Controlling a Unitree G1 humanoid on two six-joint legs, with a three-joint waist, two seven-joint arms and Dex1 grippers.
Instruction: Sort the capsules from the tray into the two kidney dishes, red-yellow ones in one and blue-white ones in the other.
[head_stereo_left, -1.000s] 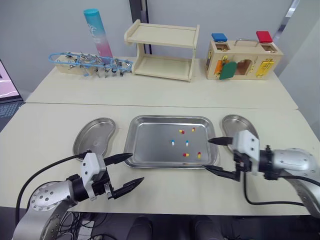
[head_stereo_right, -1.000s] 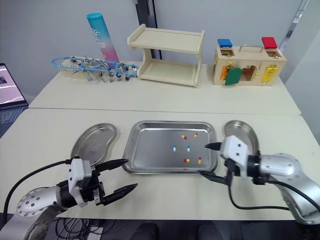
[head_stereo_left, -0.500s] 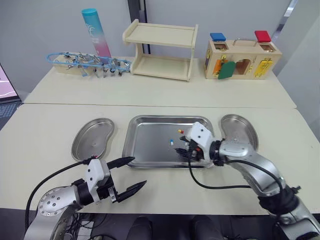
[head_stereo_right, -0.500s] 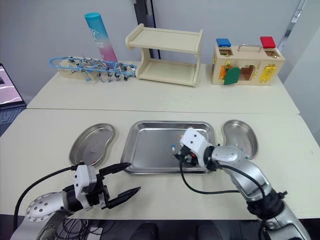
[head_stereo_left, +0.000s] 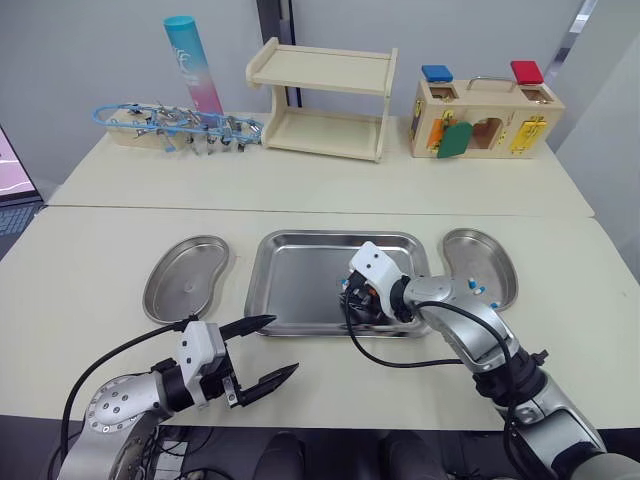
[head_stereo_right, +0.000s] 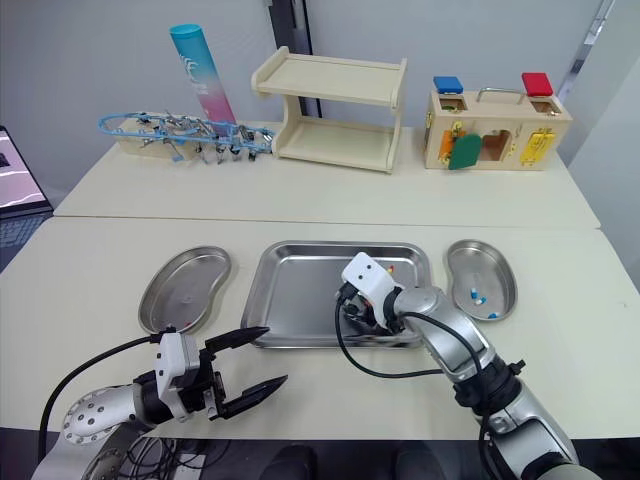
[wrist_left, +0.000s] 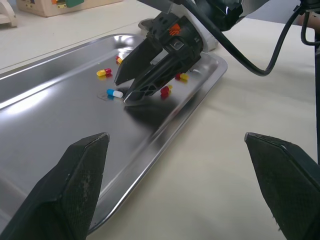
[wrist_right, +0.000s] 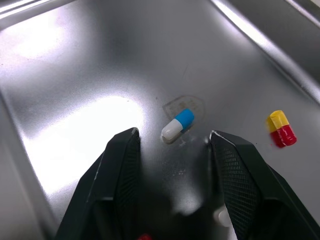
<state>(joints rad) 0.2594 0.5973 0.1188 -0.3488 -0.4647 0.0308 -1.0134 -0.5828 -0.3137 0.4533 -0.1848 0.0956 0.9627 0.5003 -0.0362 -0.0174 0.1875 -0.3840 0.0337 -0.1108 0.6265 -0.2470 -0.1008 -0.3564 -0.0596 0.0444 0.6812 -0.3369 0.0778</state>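
On tray (head_stereo_left: 300, 270), straddling blue-white capsule (wrist_right: 178, 124) with right gripper (wrist_right: 172, 133), narrowly open, ready to pinch; likely bound for right dish (head_stereo_right: 500, 272) holding other blue-whites. Holding left gripper (head_stereo_left: 283, 344) wide, off tray, clear.

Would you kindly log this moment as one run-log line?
right gripper: open, poised at blue-white capsule in tray | left gripper: open, hovering in front of tray

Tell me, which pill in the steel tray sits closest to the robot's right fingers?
The blue-white capsule, lying between the open right fingers; the red-yellow capsule lies outside them.
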